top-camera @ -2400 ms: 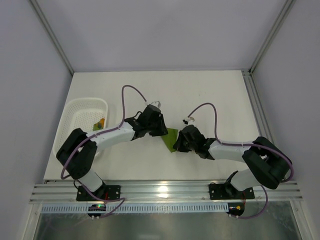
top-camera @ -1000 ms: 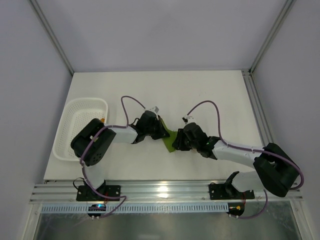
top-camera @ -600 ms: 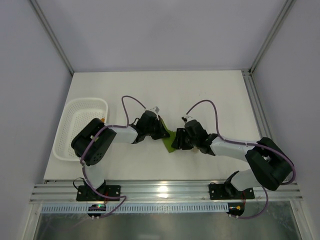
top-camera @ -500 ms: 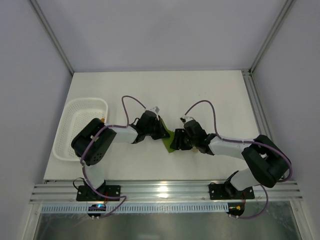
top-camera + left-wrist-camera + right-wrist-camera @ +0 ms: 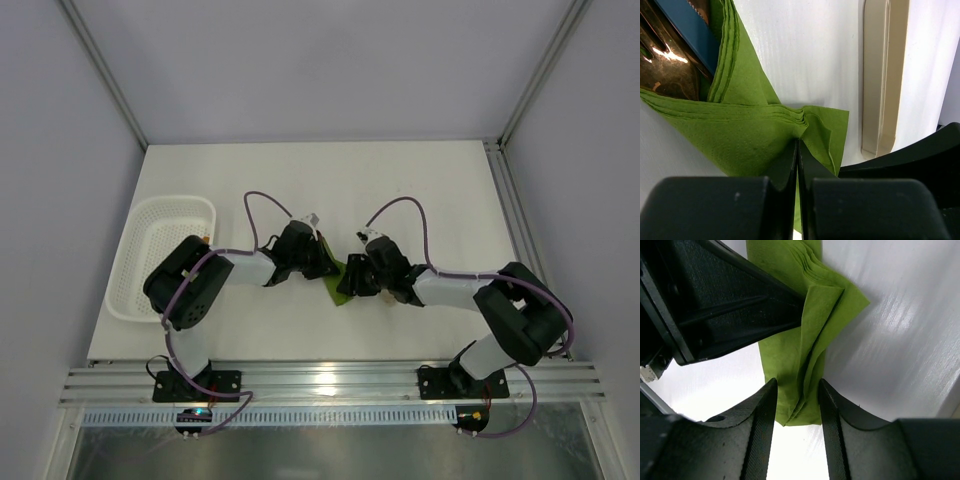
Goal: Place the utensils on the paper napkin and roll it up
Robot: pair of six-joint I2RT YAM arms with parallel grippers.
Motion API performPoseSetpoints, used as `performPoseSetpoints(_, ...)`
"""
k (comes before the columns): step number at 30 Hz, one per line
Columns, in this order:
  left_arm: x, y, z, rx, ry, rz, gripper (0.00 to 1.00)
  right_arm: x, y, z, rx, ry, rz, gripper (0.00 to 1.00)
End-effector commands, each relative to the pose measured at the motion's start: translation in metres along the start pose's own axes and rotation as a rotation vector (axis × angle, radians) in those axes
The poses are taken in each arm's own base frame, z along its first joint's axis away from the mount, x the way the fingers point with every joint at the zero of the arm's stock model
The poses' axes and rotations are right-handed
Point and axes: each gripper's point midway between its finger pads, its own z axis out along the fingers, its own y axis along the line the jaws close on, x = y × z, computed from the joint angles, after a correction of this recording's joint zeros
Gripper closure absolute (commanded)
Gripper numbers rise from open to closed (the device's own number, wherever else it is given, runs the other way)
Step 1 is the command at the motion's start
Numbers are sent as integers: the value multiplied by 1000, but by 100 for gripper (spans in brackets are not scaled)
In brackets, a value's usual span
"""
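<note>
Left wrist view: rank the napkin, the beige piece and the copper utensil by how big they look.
1. paper napkin
2. beige piece
3. copper utensil, though it is partly hidden and cut off, so its rank is unsure.

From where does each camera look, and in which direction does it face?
Top external: high behind the robot, looking down at the table; left arm and right arm show, bases at the bottom.
Left wrist: on the left arm, facing along the shut left pincer to the paper napkin.
Right wrist: on the right arm, facing past the open right pincer to the paper napkin.
Shared: both wrist views show the paper napkin.
</note>
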Motion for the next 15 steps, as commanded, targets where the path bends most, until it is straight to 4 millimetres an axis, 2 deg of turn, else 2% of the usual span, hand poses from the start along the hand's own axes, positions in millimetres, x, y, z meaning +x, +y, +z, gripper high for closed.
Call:
performPoseSetpoints(1,13,18,3,-60,51,7,100,9,-23,6,94,39,-21,57)
performPoseSetpoints(5,12,17,2,-61,56,11,100,10,-23,9,94,49,-27,60)
performPoseSetpoints(15,12,16,-1,-66,64,30,100,14,-15,13,45,60,4,82)
